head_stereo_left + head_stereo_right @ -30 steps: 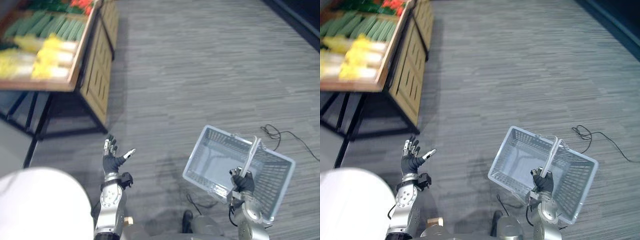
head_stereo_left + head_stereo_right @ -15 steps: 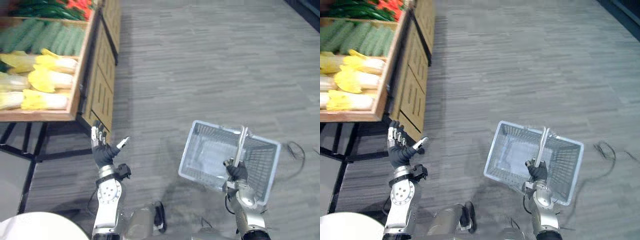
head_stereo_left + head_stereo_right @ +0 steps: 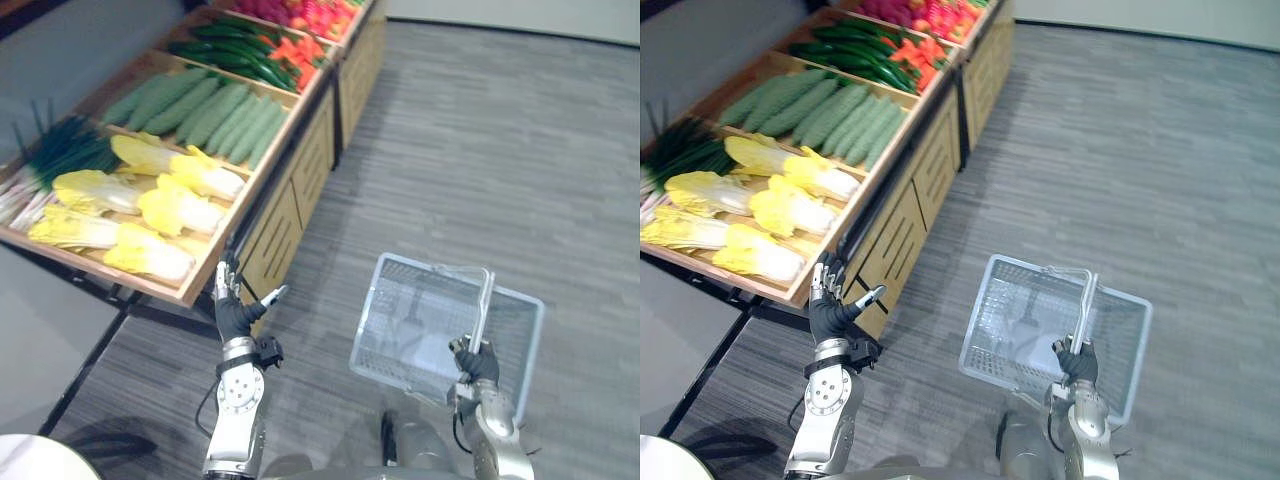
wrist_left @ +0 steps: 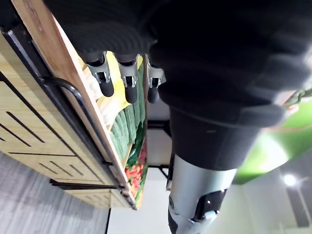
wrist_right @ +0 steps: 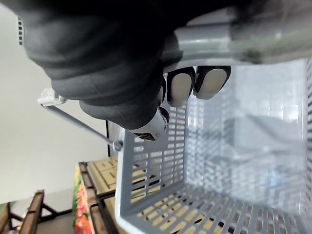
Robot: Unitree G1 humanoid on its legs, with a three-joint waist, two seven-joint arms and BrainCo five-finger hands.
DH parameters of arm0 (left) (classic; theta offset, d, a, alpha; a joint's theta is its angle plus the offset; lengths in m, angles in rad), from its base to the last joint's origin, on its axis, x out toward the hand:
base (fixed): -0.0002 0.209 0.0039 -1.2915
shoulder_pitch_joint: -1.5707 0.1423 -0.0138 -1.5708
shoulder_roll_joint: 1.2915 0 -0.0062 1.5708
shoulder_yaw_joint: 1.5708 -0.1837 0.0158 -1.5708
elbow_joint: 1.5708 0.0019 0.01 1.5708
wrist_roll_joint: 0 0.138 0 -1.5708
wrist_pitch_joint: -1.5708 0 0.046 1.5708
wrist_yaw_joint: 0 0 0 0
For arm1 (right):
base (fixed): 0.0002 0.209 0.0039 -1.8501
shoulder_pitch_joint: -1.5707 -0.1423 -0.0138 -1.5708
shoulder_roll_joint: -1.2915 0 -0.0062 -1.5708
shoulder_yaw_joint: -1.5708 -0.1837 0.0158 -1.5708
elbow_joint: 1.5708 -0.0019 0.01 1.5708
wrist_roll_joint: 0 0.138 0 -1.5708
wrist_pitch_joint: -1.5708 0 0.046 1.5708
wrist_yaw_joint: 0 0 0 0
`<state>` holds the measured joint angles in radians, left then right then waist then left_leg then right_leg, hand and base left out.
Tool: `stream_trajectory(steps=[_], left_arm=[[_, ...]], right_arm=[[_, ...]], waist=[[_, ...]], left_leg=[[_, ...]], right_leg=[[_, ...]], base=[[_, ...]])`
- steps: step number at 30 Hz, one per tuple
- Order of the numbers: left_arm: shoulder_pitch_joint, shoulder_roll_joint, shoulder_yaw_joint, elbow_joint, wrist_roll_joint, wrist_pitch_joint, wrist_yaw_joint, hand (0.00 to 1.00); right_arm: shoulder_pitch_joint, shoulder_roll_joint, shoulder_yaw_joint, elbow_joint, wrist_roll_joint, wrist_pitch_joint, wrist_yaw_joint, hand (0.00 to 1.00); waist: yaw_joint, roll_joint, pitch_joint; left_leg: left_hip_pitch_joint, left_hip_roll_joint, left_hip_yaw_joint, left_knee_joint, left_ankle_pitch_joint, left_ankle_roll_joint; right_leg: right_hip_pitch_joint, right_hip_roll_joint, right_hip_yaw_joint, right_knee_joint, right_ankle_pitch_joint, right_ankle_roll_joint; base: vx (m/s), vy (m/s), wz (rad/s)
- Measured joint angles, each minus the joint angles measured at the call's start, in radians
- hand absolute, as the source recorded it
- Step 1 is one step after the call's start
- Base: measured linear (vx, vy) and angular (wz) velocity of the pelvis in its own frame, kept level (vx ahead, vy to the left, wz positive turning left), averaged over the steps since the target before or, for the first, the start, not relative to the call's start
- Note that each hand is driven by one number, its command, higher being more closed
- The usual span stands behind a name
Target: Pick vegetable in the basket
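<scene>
No text, label, number or sign could be read anywhere in the scene. The wooden produce stand (image 3: pixel 285 225) carried no legible price tag or lettering (its front panels showed only short dark lines), and the grey plastic basket (image 3: pixel 410 325) bore no readable mark on its slotted walls or handle.

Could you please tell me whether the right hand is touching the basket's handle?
Touching: the right wrist view shows the right hand curled round the basket's handle, no gap.
</scene>
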<state>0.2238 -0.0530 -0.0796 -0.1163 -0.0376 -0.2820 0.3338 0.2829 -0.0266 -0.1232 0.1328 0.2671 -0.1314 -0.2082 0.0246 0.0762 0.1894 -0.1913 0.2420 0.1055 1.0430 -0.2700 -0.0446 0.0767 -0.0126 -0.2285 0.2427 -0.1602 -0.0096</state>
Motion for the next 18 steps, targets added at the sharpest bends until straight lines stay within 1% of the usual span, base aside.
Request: stream_trajectory(steps=[1,2,3,4,5,6,7,8,9,10,11,12,13,14,15,16,17,18], left_arm=[[0.000,0.000,0.003,-0.001,0.000,0.000,-0.003,0.00],[0.001,0.002,0.006,-0.001,-0.001,0.000,-0.004,0.00],[0.004,0.003,0.007,-0.001,-0.005,0.001,-0.005,0.00],[0.005,0.002,0.005,-0.001,-0.010,0.001,-0.006,0.00],[0.004,0.001,0.001,-0.001,-0.010,0.000,-0.010,0.00],[0.006,0.015,0.001,0.011,-0.011,0.003,-0.011,0.00],[0.013,0.029,-0.001,0.011,-0.011,0.005,-0.010,0.00],[0.012,0.043,0.006,0.008,-0.011,0.007,-0.017,0.00],[0.013,0.043,0.006,0.009,-0.011,0.011,-0.023,0.00],[0.022,0.044,0.006,0.011,-0.014,0.015,-0.029,0.00],[0.027,0.048,0.007,0.014,-0.018,0.015,-0.030,0.00],[0.034,0.054,0.001,0.023,-0.021,0.016,-0.033,0.00],[0.034,0.069,0.000,0.031,-0.021,0.019,-0.037,0.00],[0.033,0.077,-0.003,0.031,-0.021,0.022,-0.041,0.00],[0.033,0.085,-0.010,0.031,-0.020,0.022,-0.043,0.00],[0.036,0.094,-0.008,0.031,-0.019,0.022,-0.042,0.00],[0.036,0.096,-0.007,0.031,-0.019,0.022,-0.042,0.00],[0.031,0.096,-0.007,0.031,-0.020,0.022,-0.042,0.00]], right_arm=[[-0.005,0.001,-0.008,-0.007,0.003,-0.011,-0.007,1.00],[-0.017,-0.002,-0.036,-0.012,0.010,-0.021,-0.011,1.00],[-0.023,-0.010,-0.061,-0.012,0.011,-0.021,-0.012,1.00],[-0.019,-0.017,-0.071,-0.012,0.011,-0.022,-0.013,1.00],[-0.010,-0.041,-0.087,-0.005,0.011,-0.028,-0.012,1.00],[-0.015,-0.033,-0.100,0.047,0.010,-0.032,-0.012,1.00],[-0.015,-0.031,-0.100,0.075,0.010,-0.032,-0.011,1.00],[-0.021,-0.030,-0.118,0.101,0.010,-0.032,-0.011,1.00],[-0.027,-0.030,-0.122,0.121,0.010,-0.029,-0.011,1.00],[-0.042,-0.030,-0.134,0.167,0.007,-0.013,-0.010,1.00],[-0.049,-0.029,-0.138,0.192,0.007,-0.011,-0.010,1.00],[-0.052,-0.027,-0.145,0.231,0.007,-0.003,-0.009,1.00],[-0.052,-0.018,-0.154,0.252,0.006,0.009,-0.009,1.00],[-0.050,-0.016,-0.155,0.257,0.007,0.014,-0.010,1.00],[-0.044,-0.014,-0.154,0.262,0.007,0.023,-0.007,1.00],[-0.037,-0.014,-0.154,0.262,0.005,0.025,-0.005,1.00],[-0.035,-0.014,-0.154,0.262,0.005,0.025,-0.004,1.00],[-0.033,-0.014,-0.155,0.260,0.003,0.025,-0.004,1.00]], waist=[[0.007,0.002,-0.001],[0.020,0.005,-0.002],[0.021,0.004,-0.002],[0.019,0.004,-0.002],[0.017,0.015,-0.007],[0.011,-0.023,-0.019],[-0.002,-0.060,-0.036],[-0.006,-0.072,-0.036],[-0.005,-0.076,-0.034],[0.001,-0.077,-0.033],[0.003,-0.077,-0.033],[0.000,-0.078,-0.033],[-0.011,-0.090,-0.030],[-0.016,-0.094,-0.027],[-0.031,-0.095,-0.027],[-0.041,-0.087,-0.030],[-0.043,-0.084,-0.031],[-0.044,-0.084,-0.030]], left_leg=[[-0.032,-0.001,0.023,-0.039,-0.018,0.005],[-0.096,-0.005,0.065,-0.147,-0.032,0.011],[-0.132,-0.014,0.102,-0.279,-0.023,0.007],[-0.137,-0.021,0.130,-0.363,0.005,-0.002],[-0.141,-0.036,0.198,-0.523,0.148,0.085],[-0.111,-0.068,0.220,-0.548,0.143,0.100],[-0.111,-0.101,0.251,-0.577,0.152,0.114],[-0.114,-0.109,0.295,-0.567,0.117,0.155],[-0.114,-0.115,0.291,-0.558,0.102,0.155],[-0.094,-0.124,0.294,-0.551,0.069,0.152],[-0.075,-0.134,0.291,-0.554,0.057,0.150],[-0.030,-0.157,0.270,-0.570,0.037,0.150],[0.025,-0.194,0.238,-0.605,0.023,0.152],[0.057,-0.211,0.221,-0.627,0.018,0.154],[0.100,-0.223,0.196,-0.651,0.011,0.159],[0.138,-0.224,0.165,-0.677,0.008,0.159],[0.156,-0.224,0.151,-0.689,0.009,0.158],[0.189,-0.224,0.115,-0.706,0.009,0.157]], right_leg=[[0.021,-0.002,-0.010,-0.021,0.000,0.000],[0.060,-0.005,-0.023,-0.058,-0.005,0.007],[0.096,-0.011,-0.047,-0.085,-0.016,0.026],[0.114,-0.013,-0.059,-0.093,-0.027,0.038],[0.149,-0.008,-0.077,-0.092,-0.062,0.063],[0.166,-0.039,-0.084,-0.089,-0.085,0.070],[0.161,-0.067,-0.088,-0.091,-0.086,0.073],[0.165,-0.084,-0.096,-0.086,-0.082,0.078],[0.167,-0.091,-0.092,-0.074,-0.082,0.079],[0.160,-0.103,-0.079,-0.007,-0.082,0.083],[0.146,-0.112,-0.072,0.054,-0.080,0.089],[0.099,-0.150,-0.067,0.240,-0.056,0.136],[0.023,-0.198,-0.039,0.457,0.026,0.174],[-0.023,-0.218,-0.011,0.563,0.076,0.177],[-0.103,-0.222,0.029,0.703,0.011,0.134],[-0.167,-0.214,0.047,0.727,-0.044,0.101],[-0.194,-0.209,0.048,0.709,-0.059,0.094],[-0.241,-0.184,0.065,0.639,-0.086,0.075]], base=[[0.36,-0.082,0.36],[0.35,-0.007,0.32],[0.35,0.023,0.36],[0.46,0.096,0.56],[0.40,0.084,0.67],[0.52,0.121,0.78],[0.44,0.114,0.91],[0.44,0.138,0.72],[0.40,0.148,0.58],[0.37,0.148,0.19],[0.44,0.168,0.32],[0.45,0.141,0.50],[0.39,0.093,0.63],[0.40,0.033,0.72],[0.39,-0.005,0.83],[0.37,-0.020,0.83],[0.37,-0.035,0.81],[0.38,-0.083,0.72]])
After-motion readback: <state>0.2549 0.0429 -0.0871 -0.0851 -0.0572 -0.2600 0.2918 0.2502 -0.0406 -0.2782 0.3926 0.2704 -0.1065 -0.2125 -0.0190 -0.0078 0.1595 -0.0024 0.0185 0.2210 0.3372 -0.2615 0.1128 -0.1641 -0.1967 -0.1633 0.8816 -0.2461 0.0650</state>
